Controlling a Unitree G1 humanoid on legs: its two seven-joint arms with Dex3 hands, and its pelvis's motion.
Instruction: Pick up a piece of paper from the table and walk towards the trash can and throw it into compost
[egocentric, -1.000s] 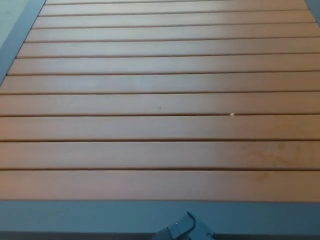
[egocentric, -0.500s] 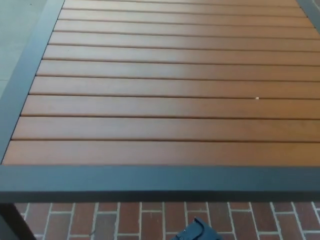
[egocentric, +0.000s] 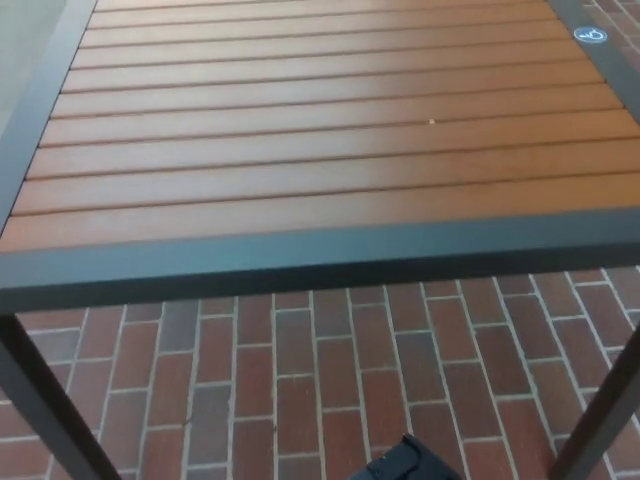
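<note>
You are looking down on a slatted wooden desk (egocentric: 300, 170) with a dark metal frame. On the left, one dark leg slants down over the red brick floor (egocentric: 290, 370). Right of centre, a tiny pale speck (egocentric: 431, 122) lies on a slat. At the far right corner sits a small round blue sticker (egocentric: 591, 36). You see no paper and neither robot hand, so you cannot tell their state.

Neither hand in sight, only a dark body part (egocentric: 410, 462) (bottom edge, centre), blurred
</note>
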